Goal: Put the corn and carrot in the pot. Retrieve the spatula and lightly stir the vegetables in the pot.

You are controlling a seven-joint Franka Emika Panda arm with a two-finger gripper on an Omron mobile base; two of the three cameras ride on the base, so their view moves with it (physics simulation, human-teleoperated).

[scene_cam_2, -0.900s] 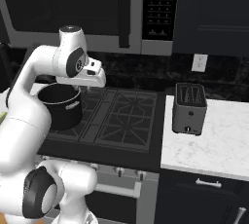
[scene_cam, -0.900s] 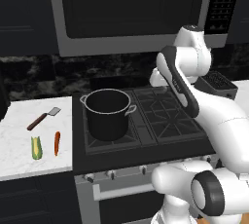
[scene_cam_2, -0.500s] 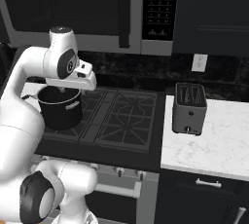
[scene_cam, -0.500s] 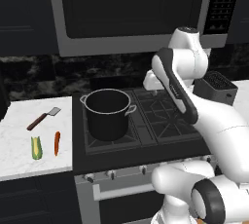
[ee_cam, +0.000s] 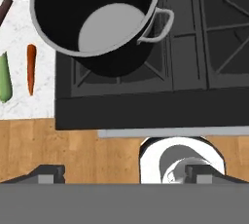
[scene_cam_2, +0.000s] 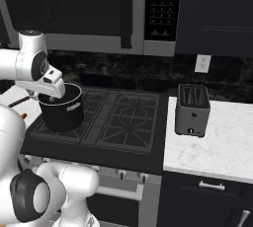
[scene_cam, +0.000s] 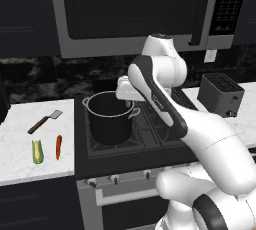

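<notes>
The gripper (ee_cam: 124,172) hangs released and empty, fingertips far apart at the hand view's bottom, above the stove's front edge. The tall dark grey metal pot (scene_cam: 110,116) stands empty at centre-left of the left base view. On the white marble desk (scene_cam: 20,149) at lower left lie the short yellow-green corn cob (scene_cam: 37,151) and thin orange carrot (scene_cam: 58,146), just apart, with the brown-handled, grey-bladed spatula (scene_cam: 44,122) above them. Best to approach the corn from above, jaws across its width; open desk surrounds it, though the pot's wall stands near.

Matt dark metal pot (scene_cam: 111,119), white marble counter (scene_cam: 20,149), wooden floor (ee_cam: 68,150)
</notes>
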